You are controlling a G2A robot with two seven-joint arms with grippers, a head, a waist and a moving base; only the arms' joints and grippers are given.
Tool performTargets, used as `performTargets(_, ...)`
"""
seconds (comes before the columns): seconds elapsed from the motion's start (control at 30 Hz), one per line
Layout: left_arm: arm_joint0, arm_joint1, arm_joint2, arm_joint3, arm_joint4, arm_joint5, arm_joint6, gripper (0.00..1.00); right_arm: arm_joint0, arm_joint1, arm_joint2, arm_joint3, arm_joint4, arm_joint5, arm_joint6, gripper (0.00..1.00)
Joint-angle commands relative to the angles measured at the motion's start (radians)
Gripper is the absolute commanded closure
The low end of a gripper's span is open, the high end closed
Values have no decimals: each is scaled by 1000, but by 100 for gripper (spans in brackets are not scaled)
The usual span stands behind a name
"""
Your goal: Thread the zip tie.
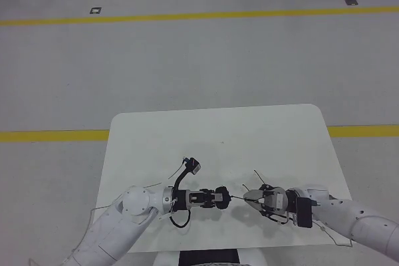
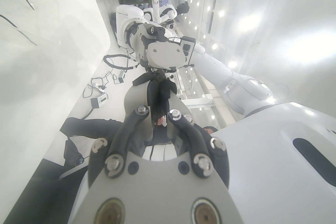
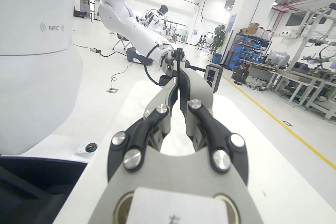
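One zip tie (image 1: 238, 197), pinched lengthwise between left claw (image 1: 227, 195) and right claw (image 1: 247, 197).

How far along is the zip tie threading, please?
Done: the zip tie is picked up, pinched in the right gripper with its head sticking out. In hand: the shut left gripper faces it tip to tip above the table. Left: no closed loop shows, so the threading itself likely remains.

Beneath me lies a white bench (image 1: 186, 133); beyond it, yellow lines (image 1: 186, 16) cross the grey floor (image 1: 186, 66).
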Motion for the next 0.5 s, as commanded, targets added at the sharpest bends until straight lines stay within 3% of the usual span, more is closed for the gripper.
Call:
performTargets(0.0, 0, 0, 0, 0, 0, 0, 0, 100, 1, -2, 0, -2, 0, 0, 1, 100)
performTargets(0.47, 0, 0, 0, 0, 0, 0, 0, 100, 1, -26, 0, -3, 8, 0, 37, 100)
